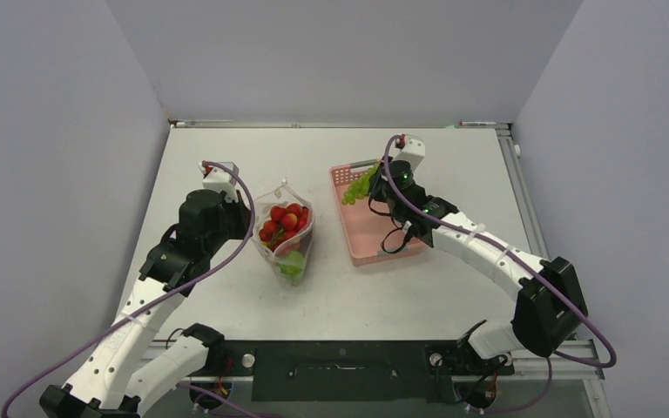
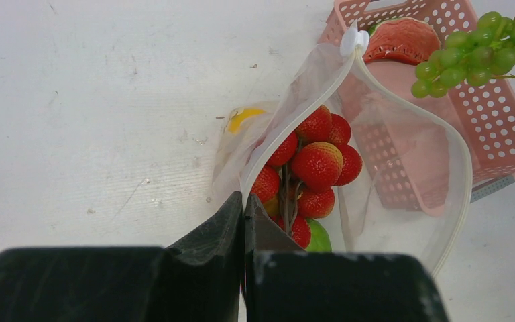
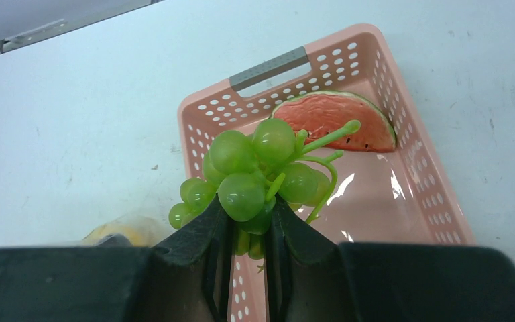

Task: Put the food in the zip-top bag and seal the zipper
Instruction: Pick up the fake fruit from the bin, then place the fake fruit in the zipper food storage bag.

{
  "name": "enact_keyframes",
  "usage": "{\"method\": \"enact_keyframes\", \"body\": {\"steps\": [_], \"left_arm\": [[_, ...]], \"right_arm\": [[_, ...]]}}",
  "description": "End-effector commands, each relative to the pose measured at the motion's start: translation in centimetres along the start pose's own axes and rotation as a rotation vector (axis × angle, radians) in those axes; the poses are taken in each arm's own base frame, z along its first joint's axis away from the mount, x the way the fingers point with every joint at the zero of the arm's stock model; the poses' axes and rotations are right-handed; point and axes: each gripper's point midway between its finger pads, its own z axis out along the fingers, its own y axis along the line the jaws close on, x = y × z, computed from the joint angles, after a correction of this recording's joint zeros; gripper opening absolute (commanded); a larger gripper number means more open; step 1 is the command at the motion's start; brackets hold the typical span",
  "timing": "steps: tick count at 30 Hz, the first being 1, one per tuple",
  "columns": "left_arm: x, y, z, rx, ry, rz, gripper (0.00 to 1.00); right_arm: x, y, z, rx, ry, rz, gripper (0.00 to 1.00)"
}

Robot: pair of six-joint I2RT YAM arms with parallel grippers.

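**Left arm pinches the open bag's rim while right arm holds grapes over the basket**

The left gripper point(image 2: 243, 201) has its fingers pressed fully together on the left side of the zip-top bag's rim. The bag stands on the white table point(image 1: 453, 287) just left of the pink basket point(image 3: 375, 74), its mouth gaping and the zipper point(image 2: 470, 178) unsealed, the white slider point(image 2: 354, 41) at the far end. A red fruit cluster point(image 2: 315, 164) and a green piece point(image 2: 318, 238) sit inside. A yellow piece point(image 2: 245, 119) shows through the plastic at the bag's left side; whether it is inside cannot be told. The right gripper point(image 3: 248, 215), nearly closed, clamps a bunch of green grapes point(image 3: 258, 168) above the basket's far left corner. A watermelon slice point(image 3: 335, 121) lies in the basket.
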Motion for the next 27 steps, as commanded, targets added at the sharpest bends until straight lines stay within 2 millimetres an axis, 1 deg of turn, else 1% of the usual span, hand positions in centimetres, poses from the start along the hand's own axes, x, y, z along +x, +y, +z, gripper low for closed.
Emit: {"method": "enact_keyframes", "body": {"steps": [1,5,12,13,15,21,27], "left_arm": [[-1.8,-0.8,-0.6,0.036,-0.067,-0.004,0.00],[-1.9,-0.8,-0.7,0.037,-0.070,-0.005,0.00],[-1.9,-1.1,-0.6,0.052,-0.065,-0.004,0.00],[-1.9,-1.0,-0.7,0.051,-0.066,-0.004,0.00],[-1.9,-1.0,-0.6,0.049,-0.066,-0.005,0.00],[-1.6,-0.9,-0.4,0.044,-0.057,-0.001,0.00],[-1.6,-0.9,-0.3,0.039,-0.052,0.000,0.00]], "right_arm": [[-4.8,3.0,-3.5,-0.066,-0.134,-0.068,0.05],[-6.5,5.9,-5.9,-0.162,-0.180,-0.107,0.05],[-8.5,9.0,-9.5,-0.291,-0.259,-0.135,0.05],[-8.5,9.5,-9.9,-0.307,-0.264,-0.146,0.05],[-9.4,10.7,-11.2,-0.356,-0.306,-0.148,0.05],[-9.7,14.1,-14.3,-0.468,-0.371,-0.202,0.05],[-8.6,17.1,-16.2,-0.558,-0.391,-0.290,0.05]]}}
